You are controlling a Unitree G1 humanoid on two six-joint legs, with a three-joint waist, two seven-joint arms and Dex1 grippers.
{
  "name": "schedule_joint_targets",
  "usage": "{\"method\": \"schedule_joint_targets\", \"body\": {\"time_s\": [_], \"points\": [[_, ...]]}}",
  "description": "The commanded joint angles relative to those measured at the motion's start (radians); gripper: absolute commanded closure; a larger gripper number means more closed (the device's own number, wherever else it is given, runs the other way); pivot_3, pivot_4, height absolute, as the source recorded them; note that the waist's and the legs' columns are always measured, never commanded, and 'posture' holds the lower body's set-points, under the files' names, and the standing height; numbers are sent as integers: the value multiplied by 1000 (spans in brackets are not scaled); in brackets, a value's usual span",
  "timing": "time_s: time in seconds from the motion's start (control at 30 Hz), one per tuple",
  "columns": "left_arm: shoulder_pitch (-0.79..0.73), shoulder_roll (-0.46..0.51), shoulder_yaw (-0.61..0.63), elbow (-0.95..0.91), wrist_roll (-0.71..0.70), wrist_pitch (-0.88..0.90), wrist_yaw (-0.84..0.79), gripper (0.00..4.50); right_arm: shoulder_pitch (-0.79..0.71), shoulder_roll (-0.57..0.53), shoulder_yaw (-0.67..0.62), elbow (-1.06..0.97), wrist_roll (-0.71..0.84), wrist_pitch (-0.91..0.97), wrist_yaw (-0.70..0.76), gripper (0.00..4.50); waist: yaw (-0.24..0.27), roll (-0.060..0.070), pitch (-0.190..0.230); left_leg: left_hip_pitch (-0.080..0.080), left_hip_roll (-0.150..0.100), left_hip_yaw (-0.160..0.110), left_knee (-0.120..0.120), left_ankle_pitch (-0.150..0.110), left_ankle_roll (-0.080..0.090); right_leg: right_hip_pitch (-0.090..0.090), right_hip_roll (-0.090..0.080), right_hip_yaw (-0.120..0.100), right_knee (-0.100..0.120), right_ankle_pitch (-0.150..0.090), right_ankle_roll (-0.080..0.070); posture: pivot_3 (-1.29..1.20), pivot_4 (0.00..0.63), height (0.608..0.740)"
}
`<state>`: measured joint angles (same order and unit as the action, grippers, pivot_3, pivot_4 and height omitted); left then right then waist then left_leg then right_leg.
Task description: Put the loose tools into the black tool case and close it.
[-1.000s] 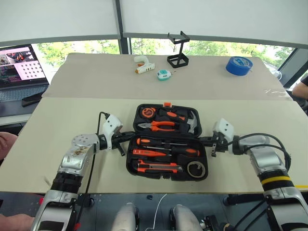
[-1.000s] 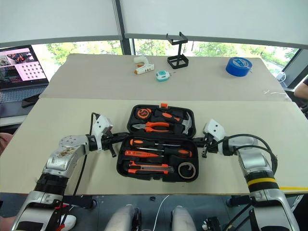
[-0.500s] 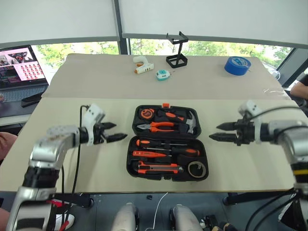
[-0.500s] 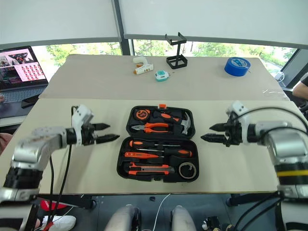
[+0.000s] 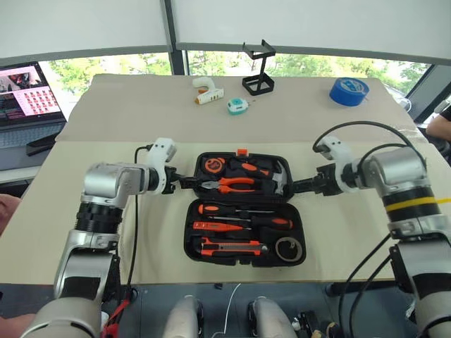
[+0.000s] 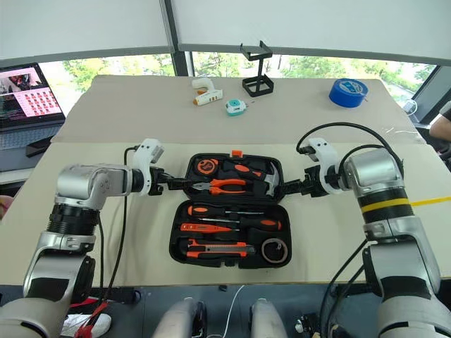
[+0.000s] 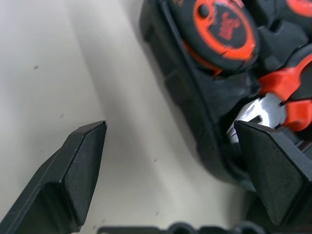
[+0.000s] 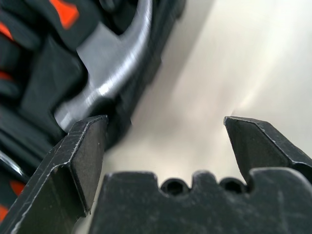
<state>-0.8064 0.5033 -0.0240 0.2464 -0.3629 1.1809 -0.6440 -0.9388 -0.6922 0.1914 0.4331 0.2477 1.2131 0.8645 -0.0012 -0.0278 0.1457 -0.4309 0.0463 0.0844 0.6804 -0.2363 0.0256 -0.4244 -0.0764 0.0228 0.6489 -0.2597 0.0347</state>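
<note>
The black tool case [image 5: 194, 239] lies open in the middle of the table, its orange latch [image 5: 244, 152] at the far edge. In the near half lie the black-and-orange screwdrivers [image 5: 239, 210], the utility knife [image 5: 229, 247] and the small grey tape roll [image 5: 285, 248]. The far half holds pliers [image 5: 232, 184] and a hammer [image 5: 282, 179]. My left gripper [image 5: 187, 182] stands open at the far half's left edge, one finger [image 7: 85, 156] over the table and the other over the case rim. At the right edge my right gripper [image 5: 300, 187] is open, one finger [image 8: 85, 146] by the hammer head [image 8: 107, 78].
At the table's far side are a white glue gun [image 5: 206, 91], a teal tape measure [image 5: 237, 105], a black wire stand [image 5: 258, 74] and a big blue tape roll [image 5: 349, 91]. A laptop [image 5: 21, 91] stands far left. A person's arm [image 5: 440, 123] shows at the right edge.
Both grippers stayed open. They left the sides of the case's near half, swung outward, then came in to the far half's two side edges.
</note>
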Motion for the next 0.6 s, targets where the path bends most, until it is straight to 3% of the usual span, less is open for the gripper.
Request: {"method": "schedule_joint_targets", "body": {"time_s": [0.03,0.13,0.2,0.3,0.6], "points": [[-15,7,-12,-9,3,1,-2,0,-28,-5,-1,24,-20,-26,-13,59,2,0,0,0,0,0,0,0,0,0,0,0,0,0,0,0,150,740],[-5,9,-17,-13,3,17,-6,0,-28,-14,38,34,-41,-13,-2,59,2,0,0,0,0,0,0,0,0,0,0,-1,0,0,0,0,150,740],[-3,8,-23,-6,5,13,-8,0,-27,-19,71,39,-60,3,-2,571,1,0,0,0,0,0,0,0,1,0,0,-1,0,0,0,0,150,740],[-13,-16,-2,27,-4,14,0,710,-31,-15,99,60,-79,5,-17,1403,5,0,0,0,0,0,0,0,0,1,0,-2,0,0,0,0,150,740],[-12,-83,37,108,-3,-32,27,3935,-55,40,87,158,-63,50,-46,4394,12,-2,-2,11,-1,-1,3,1,3,16,-1,-5,-1,2,0,0,150,740]]}}
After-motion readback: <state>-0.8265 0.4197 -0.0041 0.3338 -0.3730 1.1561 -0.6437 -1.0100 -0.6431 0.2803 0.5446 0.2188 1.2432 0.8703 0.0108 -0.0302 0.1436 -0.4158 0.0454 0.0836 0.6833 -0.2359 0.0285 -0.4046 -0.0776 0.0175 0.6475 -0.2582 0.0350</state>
